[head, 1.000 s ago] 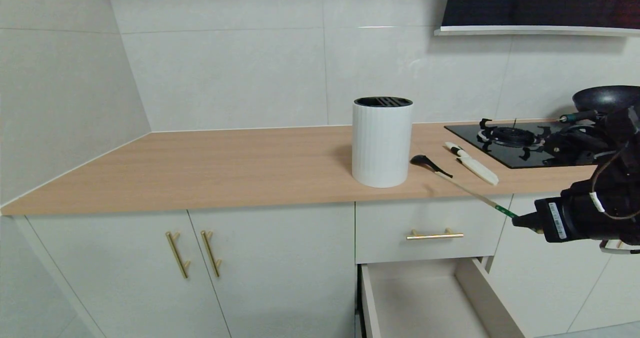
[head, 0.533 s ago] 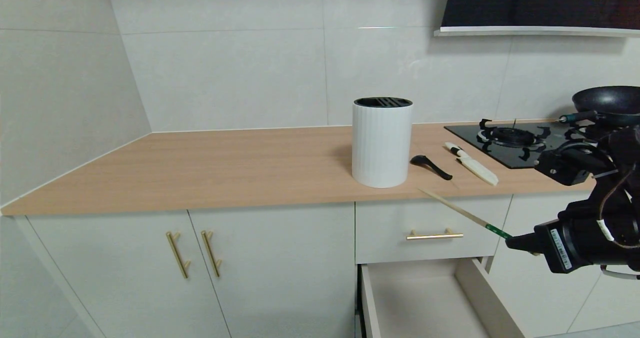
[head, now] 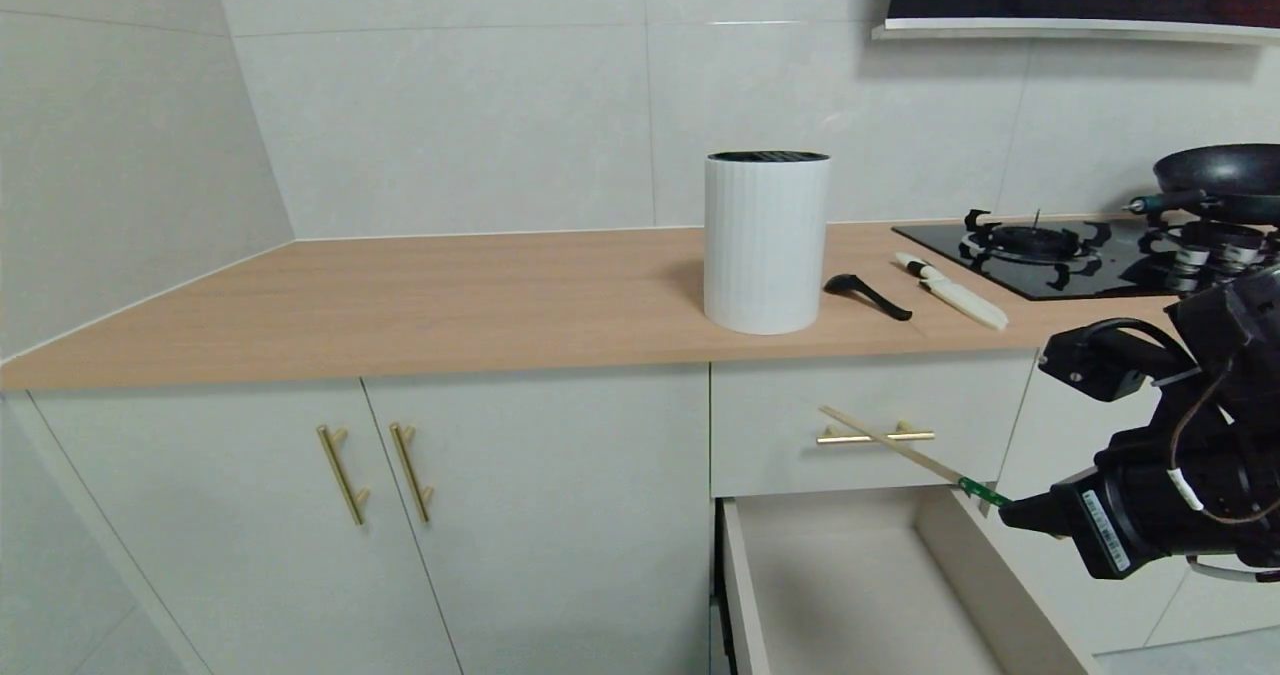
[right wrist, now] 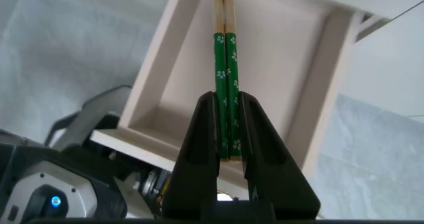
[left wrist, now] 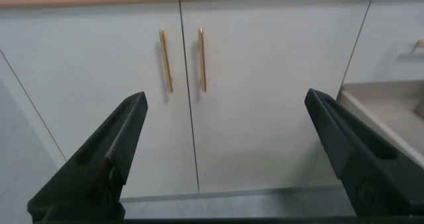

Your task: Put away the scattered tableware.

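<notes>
A pair of chopsticks (head: 900, 447), judged light, stiff and smooth, is gripped at its green end by the closed right claw (head: 1005, 508) and pointed toward ten o'clock above the open drawer (head: 850, 605). Slipping is likely if pinched loosely. The left claw (left wrist: 225, 98) is held open.

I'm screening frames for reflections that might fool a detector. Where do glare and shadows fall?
Head view: light reflections on the wall tiles; the white holder throws a shadow to its left on the countertop. Right wrist view: chopsticks in the right hand evenly lit, without glare. Left wrist view: cabinet handles gleam faintly.
</notes>
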`<state>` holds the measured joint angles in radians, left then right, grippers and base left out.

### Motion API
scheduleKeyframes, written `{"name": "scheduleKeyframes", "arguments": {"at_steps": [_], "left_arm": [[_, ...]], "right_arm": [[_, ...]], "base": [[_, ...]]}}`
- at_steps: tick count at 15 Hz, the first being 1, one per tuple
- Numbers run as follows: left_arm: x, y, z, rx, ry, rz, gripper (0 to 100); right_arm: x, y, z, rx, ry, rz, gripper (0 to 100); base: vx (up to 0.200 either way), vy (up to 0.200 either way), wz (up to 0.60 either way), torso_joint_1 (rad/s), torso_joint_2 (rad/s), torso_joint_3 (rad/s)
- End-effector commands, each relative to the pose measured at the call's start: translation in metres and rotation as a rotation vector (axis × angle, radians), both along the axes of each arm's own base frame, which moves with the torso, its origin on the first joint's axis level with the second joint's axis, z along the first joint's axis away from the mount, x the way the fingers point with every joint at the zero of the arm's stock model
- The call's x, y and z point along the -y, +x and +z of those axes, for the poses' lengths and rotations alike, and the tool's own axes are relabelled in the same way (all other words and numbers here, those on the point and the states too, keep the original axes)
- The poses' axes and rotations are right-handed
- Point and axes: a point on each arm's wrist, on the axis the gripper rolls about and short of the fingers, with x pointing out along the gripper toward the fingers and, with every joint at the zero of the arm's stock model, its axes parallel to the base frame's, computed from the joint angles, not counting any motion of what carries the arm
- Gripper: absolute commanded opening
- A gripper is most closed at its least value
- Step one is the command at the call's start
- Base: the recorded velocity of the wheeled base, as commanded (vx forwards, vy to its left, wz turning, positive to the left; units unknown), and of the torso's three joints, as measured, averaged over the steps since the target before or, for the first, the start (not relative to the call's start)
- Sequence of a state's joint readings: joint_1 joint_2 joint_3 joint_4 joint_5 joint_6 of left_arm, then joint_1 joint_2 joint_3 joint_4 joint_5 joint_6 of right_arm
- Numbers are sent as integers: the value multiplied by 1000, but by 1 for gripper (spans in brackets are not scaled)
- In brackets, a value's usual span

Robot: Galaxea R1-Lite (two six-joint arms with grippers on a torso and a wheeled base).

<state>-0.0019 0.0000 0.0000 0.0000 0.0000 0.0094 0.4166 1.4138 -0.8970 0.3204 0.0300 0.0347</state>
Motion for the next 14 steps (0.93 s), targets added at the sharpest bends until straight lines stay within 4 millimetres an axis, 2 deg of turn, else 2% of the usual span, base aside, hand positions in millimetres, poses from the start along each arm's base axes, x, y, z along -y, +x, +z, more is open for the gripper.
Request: {"name": "scheduleKeyframes", "arguments": {"at_steps": [1,7,14], "left_arm": [[0,0,0,0,0,-1,100],[0,0,0,0,0,-1,100],[0,0,0,0,0,-1,100]], "right_arm": [[-4,3,-6,-26,-11,13,0],[-14,14,-27,-109,-50,29,0],[-23,29,-51,-197,-90,36,0]], "base": [[0,0,0,-163,466,290],[0,0,0,-133,443,296],[0,0,0,-13,45,16]]}}
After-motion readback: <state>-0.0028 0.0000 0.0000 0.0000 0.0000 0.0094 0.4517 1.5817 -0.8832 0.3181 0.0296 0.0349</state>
